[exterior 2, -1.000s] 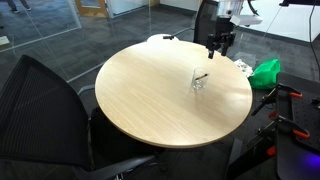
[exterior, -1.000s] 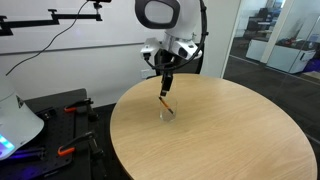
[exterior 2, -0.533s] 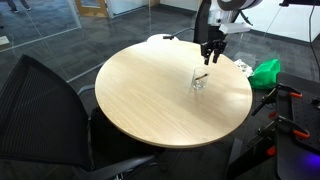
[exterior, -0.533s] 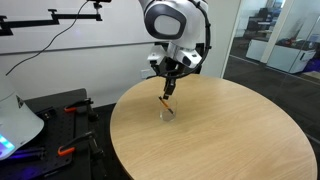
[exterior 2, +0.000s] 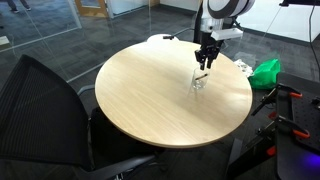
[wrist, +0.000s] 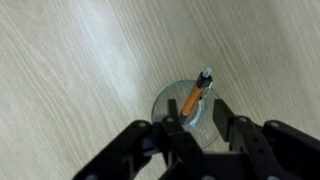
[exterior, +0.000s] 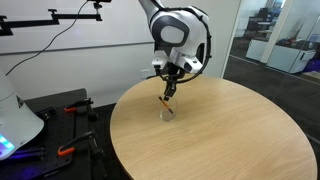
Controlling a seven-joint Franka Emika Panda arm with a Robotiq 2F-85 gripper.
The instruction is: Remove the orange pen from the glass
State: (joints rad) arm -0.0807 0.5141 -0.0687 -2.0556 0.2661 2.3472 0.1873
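The orange pen [wrist: 197, 97] leans in the clear glass [wrist: 160, 100], which stands on the round wooden table [exterior: 220, 130]. In the wrist view my gripper [wrist: 200, 112] hangs straight over the glass. Its jaws are half closed. The pen's near end lies below the fingers [wrist: 178, 112], and both fingers stand apart from it. In both exterior views the gripper [exterior: 170, 92] [exterior 2: 203, 63] sits just above the glass [exterior: 168, 112] [exterior 2: 199, 84], at the top of the pen [exterior: 167, 101] [exterior 2: 200, 77].
The glass stands between the table's middle and its edge on the robot's side. A black mesh chair [exterior 2: 50, 100] is at the opposite side. A green object [exterior 2: 265, 72] and tool stands with red clamps [exterior: 65, 112] sit off the table beside the robot base.
The arm has come down from above and behind the glass to the pen's top. The jaws have narrowed from wide open to about half.
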